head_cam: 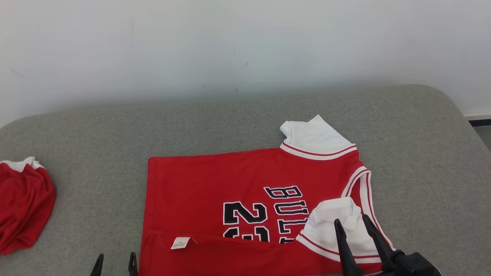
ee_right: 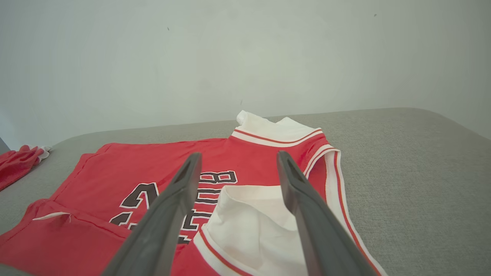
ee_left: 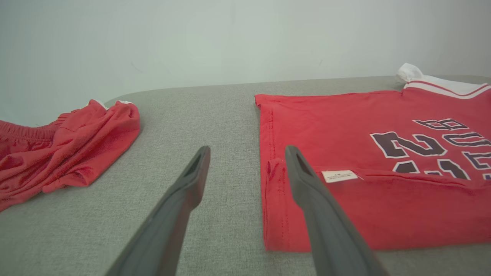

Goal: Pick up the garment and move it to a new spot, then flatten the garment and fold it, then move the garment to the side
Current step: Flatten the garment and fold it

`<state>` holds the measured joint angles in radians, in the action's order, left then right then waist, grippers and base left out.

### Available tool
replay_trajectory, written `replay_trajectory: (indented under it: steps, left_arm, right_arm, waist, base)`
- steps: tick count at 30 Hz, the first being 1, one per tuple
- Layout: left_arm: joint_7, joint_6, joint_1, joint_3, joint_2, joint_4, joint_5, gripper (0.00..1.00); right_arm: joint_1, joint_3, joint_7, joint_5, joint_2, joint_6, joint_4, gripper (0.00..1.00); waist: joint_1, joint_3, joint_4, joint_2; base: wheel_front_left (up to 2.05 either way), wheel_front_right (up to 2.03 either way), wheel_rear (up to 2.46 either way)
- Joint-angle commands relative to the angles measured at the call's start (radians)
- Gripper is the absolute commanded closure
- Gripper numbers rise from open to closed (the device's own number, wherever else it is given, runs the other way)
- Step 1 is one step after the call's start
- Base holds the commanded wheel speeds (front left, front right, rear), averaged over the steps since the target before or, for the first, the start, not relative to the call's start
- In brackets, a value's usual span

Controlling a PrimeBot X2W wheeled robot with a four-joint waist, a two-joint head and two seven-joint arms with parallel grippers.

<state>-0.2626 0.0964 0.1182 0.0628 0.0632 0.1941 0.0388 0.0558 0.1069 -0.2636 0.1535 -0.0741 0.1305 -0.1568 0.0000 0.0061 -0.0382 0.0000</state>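
The garment [head_cam: 215, 184] is a red basketball jersey with white sleeves and black lettering, lying flat on the grey padded surface with its near side folded over onto itself. In the left wrist view the garment [ee_left: 345, 126] shows a white label on the folded strip. My left gripper [head_cam: 115, 264] stands open just left of the garment's lower left corner, and in its own view the left gripper [ee_left: 247, 153] straddles the hem edge. My right gripper [head_cam: 355, 222] is open above the folded white sleeve [head_cam: 337, 222]. In the right wrist view the right gripper [ee_right: 238, 159] holds nothing over the garment [ee_right: 145, 165].
A crumpled pair of red shorts [head_cam: 23, 207] lies at the far left of the grey surface [head_cam: 230, 122], also seen as the shorts [ee_left: 65, 145] in the left wrist view. A pale wall rises behind. The surface's rounded right edge [head_cam: 472, 126] drops off beyond the garment.
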Motion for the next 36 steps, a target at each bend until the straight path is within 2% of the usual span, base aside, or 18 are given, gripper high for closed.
replay_trajectory:
  steps: [1,8,13,15,21,26,31,33,36]
  left_arm:
    - [-0.003,-0.002,-0.005,0.004,-0.003,0.005,0.005,0.00]
    - [-0.003,-0.004,-0.016,0.022,-0.009,0.033,0.030,0.00]
    - [-0.003,0.006,-0.084,0.071,-0.011,0.025,0.071,0.00]
    - [-0.003,0.015,-0.134,0.086,0.004,0.038,0.080,0.00]
    - [-0.003,0.034,-0.313,0.060,0.094,0.166,0.123,0.00]
    - [0.022,0.032,-0.501,-0.078,0.220,0.310,0.270,0.00]
    - [0.192,0.033,-0.648,-0.205,0.301,0.379,0.511,0.00]
    - [0.258,0.033,-0.694,-0.253,0.349,0.382,0.579,0.00]
    - [0.344,0.033,-0.733,-0.309,0.390,0.402,0.666,0.00]
  right_arm:
    - [0.008,-0.002,-0.001,-0.011,0.006,0.000,0.001,0.00]
    - [0.008,-0.020,-0.001,-0.017,0.016,0.000,-0.003,0.00]
    - [-0.047,-0.027,-0.001,-0.017,0.005,0.000,-0.006,0.00]
    - [-0.087,-0.023,-0.001,-0.015,-0.008,0.000,-0.014,0.00]
    - [-0.258,-0.003,-0.001,-0.009,-0.041,0.000,-0.106,0.00]
    - [-0.440,0.030,-0.001,0.004,-0.051,0.000,-0.234,0.00]
    - [-0.603,0.068,-0.001,0.011,-0.051,0.000,-0.358,0.00]
    - [-0.657,0.083,-0.001,0.020,-0.049,0.000,-0.398,0.00]
    - [-0.711,0.099,-0.001,0.026,-0.046,0.000,-0.439,0.00]
  waist:
    - [0.0000,0.000,0.001,0.0000]
    - [0.0000,0.007,0.005,0.0000]
    - [0.0000,0.026,-0.010,0.0000]
    - [0.0000,0.043,-0.025,0.0000]
    - [0.0000,0.105,-0.070,0.0000]
    - [0.0000,0.173,-0.109,0.0000]
    - [0.0000,0.225,-0.136,0.0000]
    - [0.0000,0.240,-0.145,0.0000]
    - [0.0000,0.252,-0.154,0.0000]
  base:
    - [0.00,0.00,0.00]
    - [0.00,0.00,0.00]
    - [0.00,0.00,0.00]
    - [0.00,0.00,0.00]
    - [0.00,0.00,0.00]
    - [0.00,0.00,0.00]
    - [0.00,0.00,0.00]
    - [0.00,0.00,0.00]
    - [0.00,0.00,0.00]
